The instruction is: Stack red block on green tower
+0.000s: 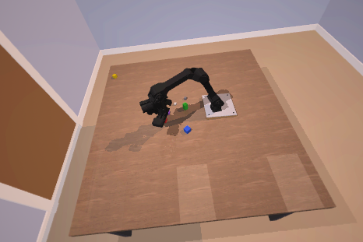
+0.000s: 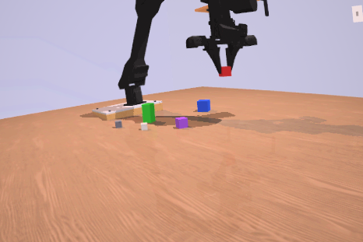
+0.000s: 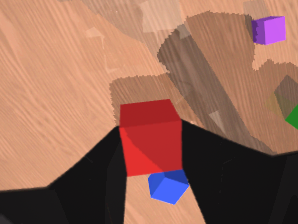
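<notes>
The red block (image 2: 225, 71) is clamped between the fingertips of the gripper (image 2: 225, 67), jaws drawn in narrow against its two sides, and it is carried high above the table (image 2: 195, 187), well off the surface. In the wrist view the block (image 3: 150, 136) is seen squarely between the two dark fingers, its top face and one side showing, with wood grain and shadow far beneath it.

The green tower (image 2: 148, 112) is seen upright on the table, just in front of the arm's base plate (image 2: 113, 110) and well apart from the raised block. Only a sliver of green (image 3: 293, 117) is caught at the right edge of the wrist view. From the top view the tower (image 1: 185, 106) is placed between the gripper (image 1: 160, 119) and the base plate (image 1: 227, 110).

A blue cube (image 2: 203, 105) is found on the table below and behind the gripper; in the wrist view it (image 3: 169, 186) is glimpsed just under the red block, between the fingers. A purple cube (image 2: 181, 122) is set near the tower's right, and a grey cube (image 2: 118, 124) and a white cube (image 2: 144, 126) lie just in front of the tower. A yellow cube (image 1: 114, 75) is left far off at a table corner. No container is seen
</notes>
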You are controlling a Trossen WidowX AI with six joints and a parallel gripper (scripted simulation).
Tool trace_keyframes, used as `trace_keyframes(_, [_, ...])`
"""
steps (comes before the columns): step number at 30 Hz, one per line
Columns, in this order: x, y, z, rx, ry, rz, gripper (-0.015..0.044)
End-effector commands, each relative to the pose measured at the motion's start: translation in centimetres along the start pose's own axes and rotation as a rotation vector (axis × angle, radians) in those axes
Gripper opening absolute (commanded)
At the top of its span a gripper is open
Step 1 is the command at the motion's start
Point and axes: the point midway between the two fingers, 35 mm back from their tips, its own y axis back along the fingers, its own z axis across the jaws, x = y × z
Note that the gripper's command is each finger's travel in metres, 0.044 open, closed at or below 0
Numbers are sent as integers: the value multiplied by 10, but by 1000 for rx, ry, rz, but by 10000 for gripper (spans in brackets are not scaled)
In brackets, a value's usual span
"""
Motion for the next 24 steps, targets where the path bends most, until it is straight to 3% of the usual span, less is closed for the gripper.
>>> trace_keyframes(1, [1,8,0,-3,1,2,0])
trace_keyframes(7, [0,8,-4,-3,1,2,0])
trace_keyframes(24, [18,20,-104,6,1,2,0])
